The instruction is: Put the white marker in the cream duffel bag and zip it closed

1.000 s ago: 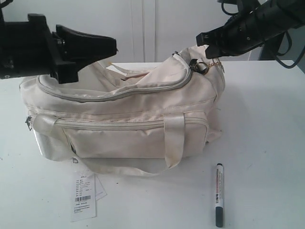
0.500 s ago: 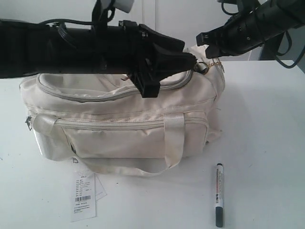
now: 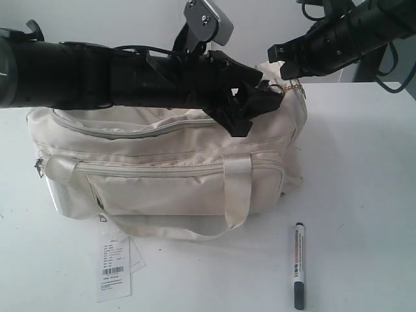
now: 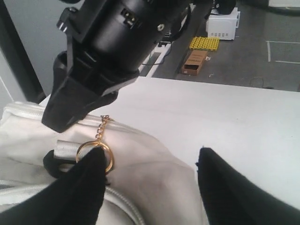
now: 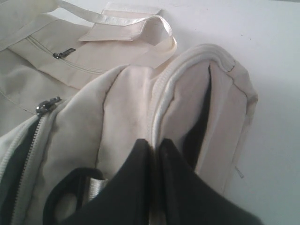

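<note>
Right pincer (image 5: 154, 145) is clenched on the end fabric of the cream duffel bag (image 3: 162, 188); left pincer (image 4: 150, 154) is held released above it. The white marker (image 3: 299, 265) is laid on the table (image 3: 364, 162), near the bag.

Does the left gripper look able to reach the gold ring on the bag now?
Probably yes: the left gripper is open, the gold ring lies by one finger, nothing between.

Soft cloth cream duffel bag (image 3: 162, 188)
</note>
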`<control>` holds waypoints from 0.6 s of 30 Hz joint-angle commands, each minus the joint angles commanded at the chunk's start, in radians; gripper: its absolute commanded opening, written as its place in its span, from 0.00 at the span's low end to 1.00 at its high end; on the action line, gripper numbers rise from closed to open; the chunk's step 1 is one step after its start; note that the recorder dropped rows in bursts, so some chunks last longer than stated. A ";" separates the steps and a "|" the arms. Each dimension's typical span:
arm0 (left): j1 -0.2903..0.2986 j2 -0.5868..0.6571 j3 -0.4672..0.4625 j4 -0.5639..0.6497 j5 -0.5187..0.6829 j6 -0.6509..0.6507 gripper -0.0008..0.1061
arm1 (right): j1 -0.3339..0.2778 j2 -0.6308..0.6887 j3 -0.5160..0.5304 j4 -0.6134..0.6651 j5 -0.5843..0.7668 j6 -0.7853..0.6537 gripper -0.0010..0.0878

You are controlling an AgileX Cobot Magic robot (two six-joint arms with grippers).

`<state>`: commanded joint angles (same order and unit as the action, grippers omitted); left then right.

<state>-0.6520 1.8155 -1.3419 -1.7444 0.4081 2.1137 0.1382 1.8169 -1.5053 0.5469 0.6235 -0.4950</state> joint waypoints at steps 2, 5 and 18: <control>0.000 0.012 -0.017 0.000 -0.004 0.000 0.58 | 0.000 0.000 0.000 0.000 0.000 0.000 0.01; 0.000 0.024 -0.035 0.000 -0.019 0.000 0.58 | 0.000 0.000 0.000 0.000 -0.002 0.000 0.01; 0.000 0.098 -0.103 0.000 0.014 0.000 0.56 | 0.000 0.000 0.000 0.000 -0.002 0.000 0.01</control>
<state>-0.6520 1.9132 -1.4450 -1.7444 0.4220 2.1137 0.1382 1.8169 -1.5053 0.5469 0.6213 -0.4950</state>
